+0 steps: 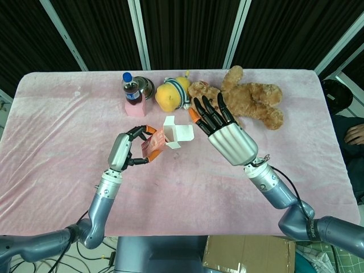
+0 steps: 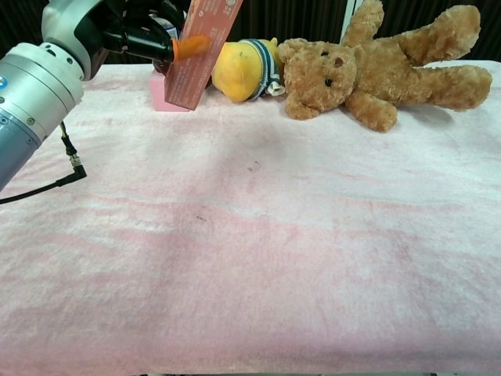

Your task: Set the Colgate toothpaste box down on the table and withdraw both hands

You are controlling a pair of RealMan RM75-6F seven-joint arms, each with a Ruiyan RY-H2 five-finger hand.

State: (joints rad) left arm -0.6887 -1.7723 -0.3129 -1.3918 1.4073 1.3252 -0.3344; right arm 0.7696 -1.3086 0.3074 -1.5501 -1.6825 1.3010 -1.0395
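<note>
The red Colgate toothpaste box (image 1: 157,142) hangs tilted above the table, its white end flaps (image 1: 177,132) folded open. My left hand (image 1: 129,149) grips its lower end with orange-tipped fingers. In the chest view the box (image 2: 200,55) rises out of the top edge, held by the left hand (image 2: 117,31). My right hand (image 1: 223,132) is open, fingers spread and pointing away from me, just right of the box's open flaps and apart from them. The chest view does not show the right hand.
Along the far edge stand a cola bottle (image 1: 131,89) on a pink block (image 1: 135,108), a yellow plush toy (image 1: 172,94) and a brown teddy bear (image 1: 244,98). The pink cloth (image 1: 51,131) covers the table. A cardboard box (image 1: 244,254) lies below the near edge.
</note>
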